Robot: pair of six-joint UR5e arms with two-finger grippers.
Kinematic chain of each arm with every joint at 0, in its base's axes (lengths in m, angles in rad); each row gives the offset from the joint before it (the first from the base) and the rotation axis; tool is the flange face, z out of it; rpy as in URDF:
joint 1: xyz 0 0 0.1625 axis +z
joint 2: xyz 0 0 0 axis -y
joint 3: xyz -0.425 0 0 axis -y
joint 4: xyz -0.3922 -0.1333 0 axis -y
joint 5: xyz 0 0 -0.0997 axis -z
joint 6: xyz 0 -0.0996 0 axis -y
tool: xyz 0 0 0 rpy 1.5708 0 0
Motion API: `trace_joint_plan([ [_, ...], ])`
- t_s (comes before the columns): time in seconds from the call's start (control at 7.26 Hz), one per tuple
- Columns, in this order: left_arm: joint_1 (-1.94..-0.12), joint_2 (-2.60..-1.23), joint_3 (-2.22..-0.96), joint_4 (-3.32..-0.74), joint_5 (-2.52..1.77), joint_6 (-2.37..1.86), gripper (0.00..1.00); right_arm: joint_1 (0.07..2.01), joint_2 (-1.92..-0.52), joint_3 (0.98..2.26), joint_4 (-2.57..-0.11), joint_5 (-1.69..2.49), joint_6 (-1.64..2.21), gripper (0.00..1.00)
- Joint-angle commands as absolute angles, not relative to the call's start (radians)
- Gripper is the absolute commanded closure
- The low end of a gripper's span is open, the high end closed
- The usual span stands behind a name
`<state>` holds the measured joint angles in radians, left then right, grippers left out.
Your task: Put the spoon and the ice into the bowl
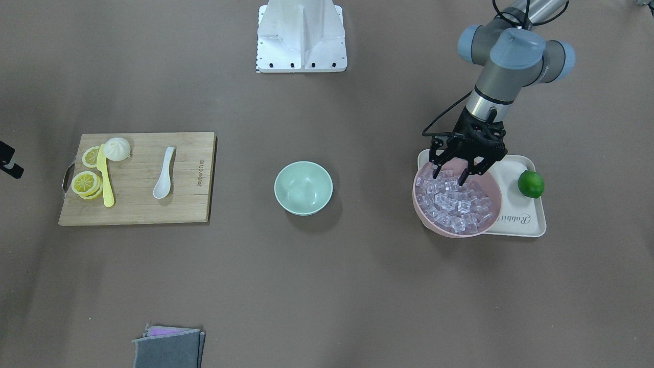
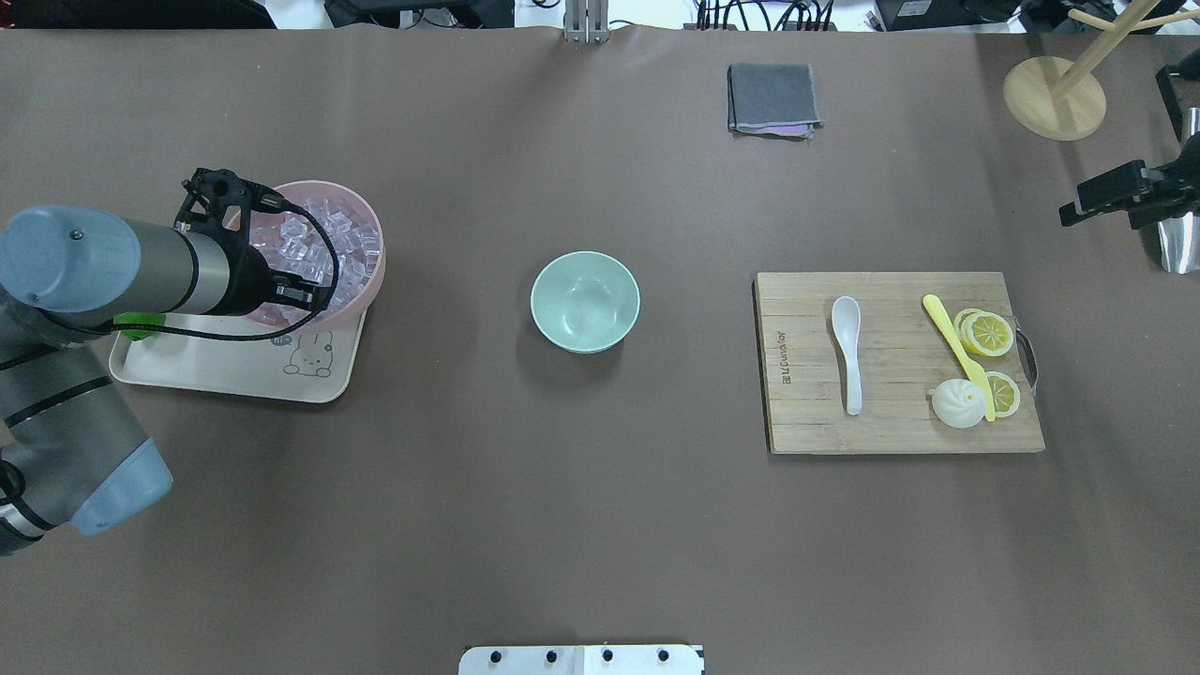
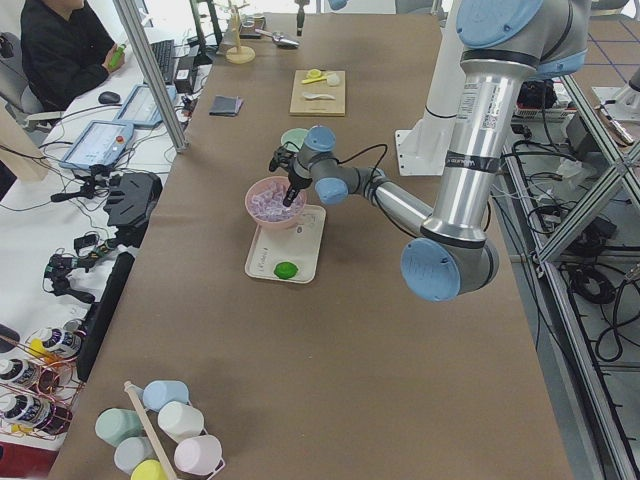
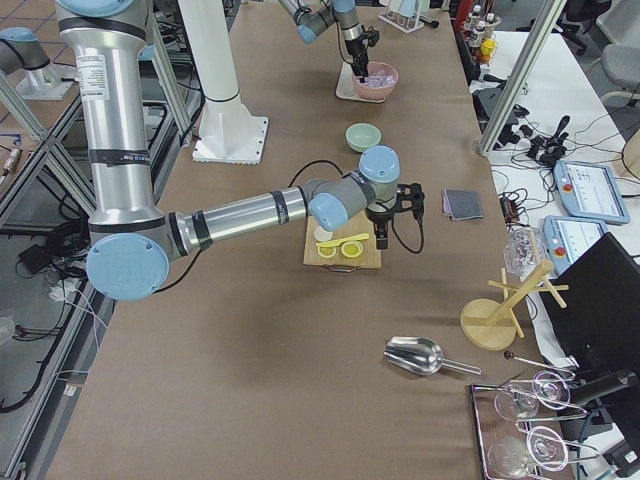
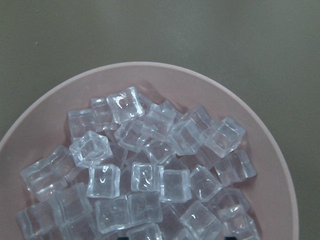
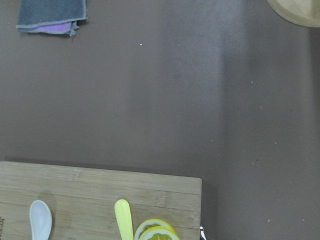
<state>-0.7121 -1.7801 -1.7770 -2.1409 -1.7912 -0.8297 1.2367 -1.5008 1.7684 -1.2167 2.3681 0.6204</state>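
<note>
Left jaws: my left gripper point(image 1: 449, 177) hangs over the near part of the pink bowl point(image 5: 272, 167); the fingers are spread apart with nothing between them, and the tips are close over the heap.
Right jaws: my right gripper point(image 4: 383, 236) hovers by the cutting board point(image 1: 138, 204); only the side view catches it clearly, and it is wide apart.
Ice, place: the ice point(image 5: 145, 175) is a loose pile of clear cubes filling the pink bowl; that bowl sits on the tray point(image 1: 516, 222) at my left, with a lime point(image 1: 531, 184) beside it.
Ice, handling: hard, glossy and likely slick; light, I judge; the pile should shift when pushed, so I would choose a cube sitting proud on top and pinch two flat opposite faces, not corners.
Spoon, place: the spoon point(image 1: 164, 174) lies flat on the board at my right, apart from the yellow knife point(image 1: 106, 176); its scoop points to the far side and its handle toward me.
Spoon, handling: stiff, smooth, possibly brittle; it sits low on the wood, so it is best taken across the narrow handle, close to the scoop for balance, with a gentle squeeze.
Bowl: the bowl point(image 1: 303, 187) stands in the middle, well apart from both — it holds neither ice nor spoon.
</note>
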Motion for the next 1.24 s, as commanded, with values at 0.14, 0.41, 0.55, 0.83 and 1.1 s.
trace_joint_plan([
  [0.14,-0.713,-1.779,-1.776,-2.138,-1.798,-0.827,0.50,1.216,-1.479,1.767,-1.216,2.353,0.630,0.00],
  [0.41,-0.721,-1.778,-1.775,-2.135,-1.796,-0.825,0.49,1.203,-1.474,1.767,-1.216,2.333,0.634,0.00],
  [0.55,-0.727,-1.770,-1.770,-2.135,-1.798,-0.825,0.49,1.195,-1.468,1.766,-1.216,2.332,0.646,0.00],
  [0.83,-0.730,-1.767,-1.760,-2.135,-1.796,-0.825,0.49,1.180,-1.457,1.767,-1.216,2.315,0.661,0.00],
  [1.1,-0.729,-1.767,-1.759,-2.137,-1.798,-0.827,0.49,1.177,-1.457,1.767,-1.216,2.312,0.661,0.00],
])
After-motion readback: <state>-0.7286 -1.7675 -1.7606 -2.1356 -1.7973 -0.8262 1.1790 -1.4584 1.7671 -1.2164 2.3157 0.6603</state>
